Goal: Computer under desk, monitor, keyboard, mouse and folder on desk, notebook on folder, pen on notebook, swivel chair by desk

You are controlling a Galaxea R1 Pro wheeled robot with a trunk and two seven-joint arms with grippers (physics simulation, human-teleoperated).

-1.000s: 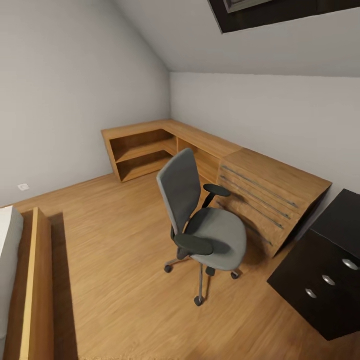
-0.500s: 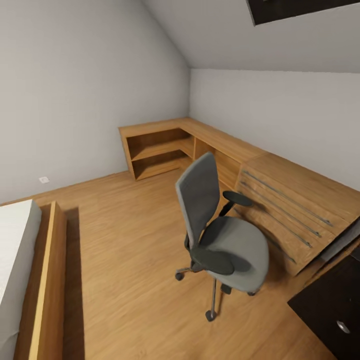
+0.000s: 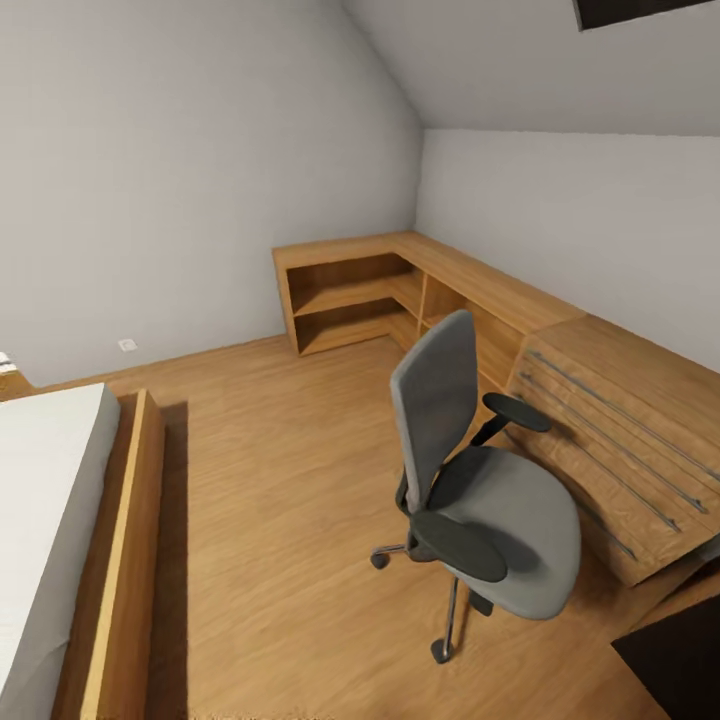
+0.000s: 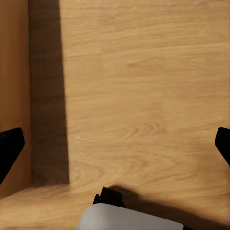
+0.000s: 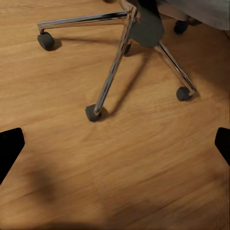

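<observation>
The grey swivel chair (image 3: pixel 470 470) stands on the wooden floor at the right, its back turned away from me and its seat (image 3: pixel 525 530) bare. Its chrome star base (image 5: pixel 120 52) and castors fill the far part of the right wrist view. A dark corner of the desk (image 3: pixel 675 680) shows at the bottom right edge. My left gripper (image 4: pixel 115 148) is open over bare floor, with nothing between its fingers (image 4: pixel 9 146). My right gripper (image 5: pixel 115 148) is open too, short of the chair's castors. Folder, notebook, pen, monitor, keyboard, mouse and computer are out of view.
A light wooden chest (image 3: pixel 620 420) with bar handles stands just behind the chair, joined to a low corner shelf unit (image 3: pixel 370 290) along the walls. A bed (image 3: pixel 50 520) with a wooden frame (image 3: pixel 125 560) lies at the left. Open floor stretches between bed and chair.
The camera has swung left: chair and chest sit further right in the picture, the desk has nearly slid out at the bottom right, and more of the bed shows.
</observation>
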